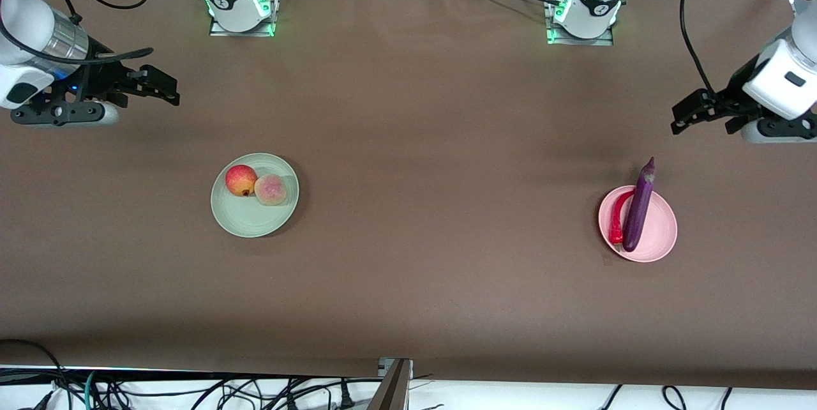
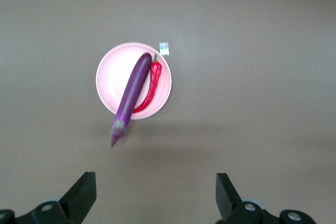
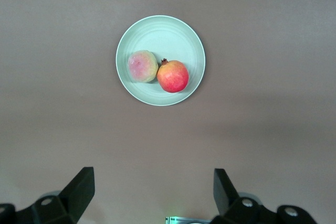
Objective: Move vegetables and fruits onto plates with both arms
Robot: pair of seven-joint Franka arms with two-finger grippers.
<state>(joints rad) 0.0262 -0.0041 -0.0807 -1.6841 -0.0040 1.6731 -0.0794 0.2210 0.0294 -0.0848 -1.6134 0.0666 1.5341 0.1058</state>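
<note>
Pink plate (image 1: 664,245) lies nearest the front camera, toward the left arm's end of the table. On it: eggplant (image 1: 639,205) and chili (image 1: 617,217), side by side and touching. Eggplant's calyx end overhangs the rim on the side toward the arm bases; chili keeps within the plate.

Green plate (image 1: 246,221) toward the right arm's end, slightly farther from the camera. Pomegranate (image 1: 240,180) and peach (image 1: 270,189) sit on it, touching, both in the half nearer the bases; the other half is bare.

Left wrist view shows a small pale tag (image 2: 164,49) on the cloth just beside the pink plate's rim, by the chili's stem; too small to identify, and the front view does not pick it up. Right wrist view shows the crown of the pomegranate. It also shows a green-lit strip at its lower edge, cut off.

Left gripper (image 1: 682,117) hangs over bare cloth near the table's end, fingers (image 2: 80,195) wide apart, holding nothing. Right gripper (image 1: 167,87) likewise over bare cloth at its own end, fingers (image 3: 79,191) spread, empty. Both arms are cut off by the frame edges.

Broad bare cloth between the plates and all round them.
</note>
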